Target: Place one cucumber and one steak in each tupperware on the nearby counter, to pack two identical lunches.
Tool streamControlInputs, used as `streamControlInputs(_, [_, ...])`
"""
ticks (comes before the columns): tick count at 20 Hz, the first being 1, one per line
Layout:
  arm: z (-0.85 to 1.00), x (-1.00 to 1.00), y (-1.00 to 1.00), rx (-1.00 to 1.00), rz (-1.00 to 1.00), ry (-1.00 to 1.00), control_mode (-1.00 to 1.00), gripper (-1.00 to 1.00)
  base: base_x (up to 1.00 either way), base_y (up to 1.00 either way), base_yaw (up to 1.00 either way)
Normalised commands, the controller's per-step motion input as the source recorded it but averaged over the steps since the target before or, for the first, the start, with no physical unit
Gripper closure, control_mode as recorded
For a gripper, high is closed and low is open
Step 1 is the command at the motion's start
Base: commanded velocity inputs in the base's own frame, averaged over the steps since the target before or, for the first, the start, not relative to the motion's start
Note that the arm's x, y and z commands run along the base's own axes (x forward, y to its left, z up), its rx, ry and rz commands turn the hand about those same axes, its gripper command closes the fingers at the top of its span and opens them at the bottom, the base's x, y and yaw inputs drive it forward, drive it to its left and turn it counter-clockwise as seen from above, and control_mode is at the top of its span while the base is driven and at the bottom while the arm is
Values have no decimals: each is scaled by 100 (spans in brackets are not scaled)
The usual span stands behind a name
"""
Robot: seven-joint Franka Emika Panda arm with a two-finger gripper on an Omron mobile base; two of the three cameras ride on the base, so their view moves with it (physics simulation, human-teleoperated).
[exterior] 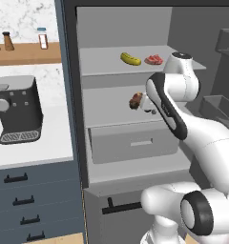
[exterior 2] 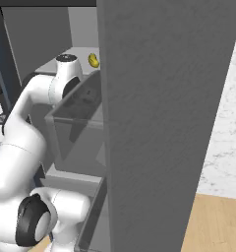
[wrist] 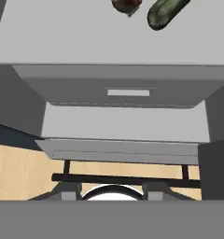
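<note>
Nearest to me: wood floor (wrist: 16, 172), grey cabinet drawer (exterior: 133, 142) with black bar handle (exterior: 121, 206) lower down. Middle shelf (wrist: 62, 37): one steak (exterior: 135, 101), one dark cucumber (wrist: 164, 11) beside it. Gripper (exterior: 146, 104) at cucumber, fingers closed; hold on cucumber unclear to me, arm hides it. Upper shelf (exterior: 102, 62): one yellow item (exterior: 130, 59), one more steak (exterior: 153, 59). Left: counter (exterior: 54, 138), one coffee machine (exterior: 16, 108).
</note>
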Motion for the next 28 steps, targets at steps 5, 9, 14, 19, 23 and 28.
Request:
streamControlInputs(5, [-9,-3,-56,0,0,-7,-100,-100,0,0,0])
streamControlInputs(9, [-19,19,-100,0,0,-21,-100,-100,0,0,0])
streamControlInputs(14, [-6,3,-73,0,0,-15,-100,-100,0,0,0])
streamControlInputs(19, [-8,0,-3,0,0,-1,-100,-100,0,0,0])
streamControlInputs(23, [-15,53,22,-1,-8,-5,-100,-100,0,0,0])
streamControlInputs(28, [-13,62,41,-2,-16,-3,-100,-100,0,0,0])
